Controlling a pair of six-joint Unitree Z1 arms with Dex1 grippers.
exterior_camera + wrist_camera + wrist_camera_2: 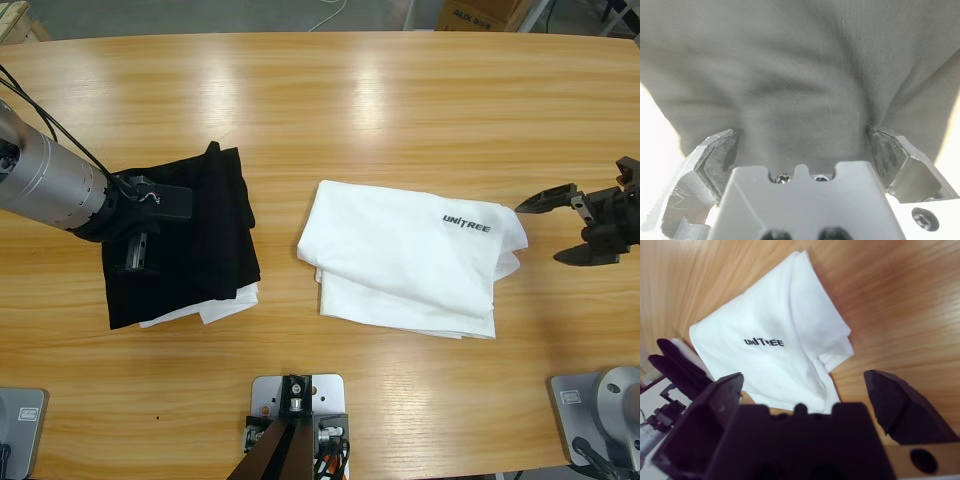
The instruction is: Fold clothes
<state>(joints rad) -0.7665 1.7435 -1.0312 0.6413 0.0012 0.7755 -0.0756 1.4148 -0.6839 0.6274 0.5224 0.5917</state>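
The clothes, a white T-shirt (405, 255) with black "UNITREE" lettering, lie folded in a rough rectangle at the table's middle. In the right wrist view the T-shirt (775, 340) lies just ahead of the jaws. My right gripper (560, 228) hovers open a little to the right of the shirt's lettered corner, holding nothing; the wrist view shows this gripper (805, 385) with jaws wide apart. My left gripper (140, 245) moves over a folded black garment (200, 235) at the left. In its wrist view the gripper (802, 145) stands open with dark cloth (800, 75) filling the space ahead.
A smaller white cloth (225, 305) pokes out from under the black garment's lower right corner. Bare wooden table (380, 110) stretches behind both piles and between them. A cardboard box (480, 14) stands beyond the far edge.
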